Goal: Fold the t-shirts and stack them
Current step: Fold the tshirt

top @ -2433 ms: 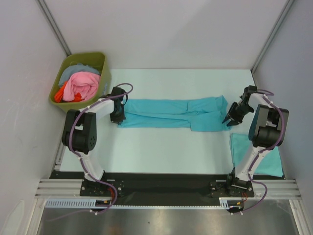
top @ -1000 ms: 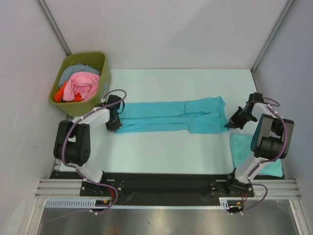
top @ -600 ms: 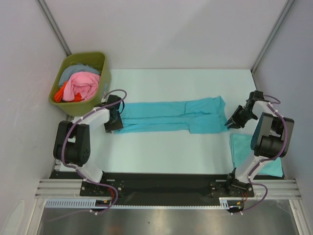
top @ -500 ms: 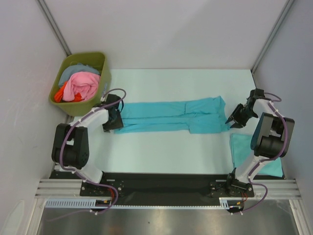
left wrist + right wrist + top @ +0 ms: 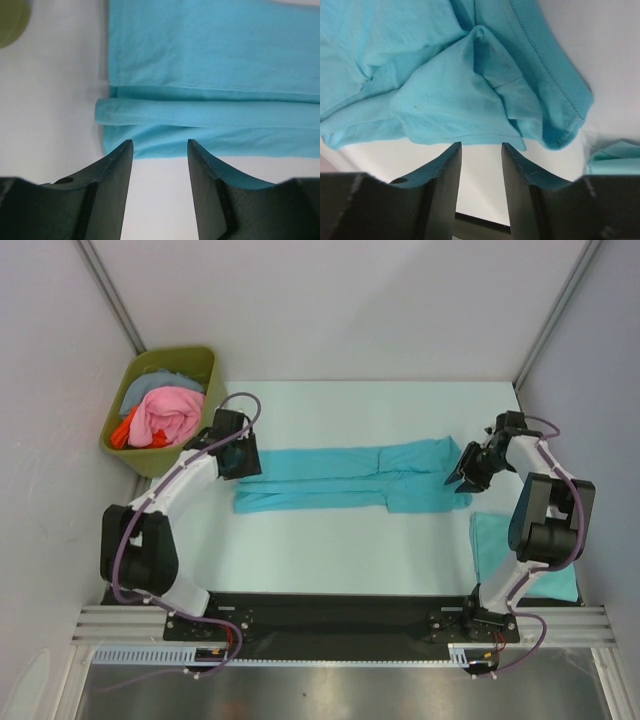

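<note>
Top external view showed a turquoise t-shirt (image 5: pixel 350 478) folded lengthwise into a long band, lying flat across the middle of the worktop (image 5: pixel 400 410) with its wider, rumpled end to the right. A second folded t-shirt (image 5: pixel 493 543) lay near the right front corner, partly hidden by the right arm. The left tool (image 5: pixel 240 458) was at the band's left end; in the left wrist view its fingers (image 5: pixel 117 165) stood moderately apart over the hem, gripping nothing. The right tool (image 5: pixel 460 475) was at the right end, its fingers (image 5: pixel 447 170) a narrow gap apart with bare worktop between them. An olive-green bin (image 5: pixel 208 390) of pink, grey and orange clothes stood at the far left.
</note>
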Controlling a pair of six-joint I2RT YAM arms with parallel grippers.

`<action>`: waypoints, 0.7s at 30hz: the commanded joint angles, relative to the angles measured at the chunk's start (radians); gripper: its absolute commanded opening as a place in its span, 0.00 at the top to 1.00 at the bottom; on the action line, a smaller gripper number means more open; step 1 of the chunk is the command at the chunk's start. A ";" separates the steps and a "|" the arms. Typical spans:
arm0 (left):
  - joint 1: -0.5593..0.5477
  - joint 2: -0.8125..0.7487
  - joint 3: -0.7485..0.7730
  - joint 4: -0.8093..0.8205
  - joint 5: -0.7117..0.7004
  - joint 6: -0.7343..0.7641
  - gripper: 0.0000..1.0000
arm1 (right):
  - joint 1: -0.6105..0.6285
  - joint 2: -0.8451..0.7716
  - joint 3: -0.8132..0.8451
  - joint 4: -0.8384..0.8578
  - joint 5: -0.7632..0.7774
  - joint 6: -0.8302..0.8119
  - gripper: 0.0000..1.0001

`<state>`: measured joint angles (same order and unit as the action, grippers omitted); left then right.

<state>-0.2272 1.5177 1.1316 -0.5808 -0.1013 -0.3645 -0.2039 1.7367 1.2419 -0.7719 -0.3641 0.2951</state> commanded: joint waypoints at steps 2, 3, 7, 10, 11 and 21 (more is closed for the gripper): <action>-0.004 0.085 0.083 0.012 0.129 0.033 0.49 | 0.001 0.041 -0.027 0.026 -0.101 0.013 0.59; -0.004 0.100 0.091 0.003 0.135 0.033 0.51 | 0.001 0.046 -0.027 0.026 -0.099 0.013 0.59; -0.004 0.111 0.079 0.022 0.182 0.026 0.53 | 0.001 0.055 -0.032 0.019 -0.090 -0.005 0.57; -0.006 0.130 0.056 0.024 0.215 0.016 0.54 | 0.001 0.064 -0.044 0.019 -0.099 -0.005 0.54; -0.004 0.136 0.044 0.024 0.218 0.015 0.54 | 0.001 0.066 -0.050 0.025 -0.099 -0.005 0.54; -0.004 0.125 0.034 0.007 0.203 0.035 0.54 | -0.002 0.083 -0.073 0.040 -0.035 -0.004 0.50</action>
<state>-0.2272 1.6512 1.1629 -0.5785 0.0906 -0.3542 -0.2031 1.8126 1.1740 -0.7464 -0.4244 0.2947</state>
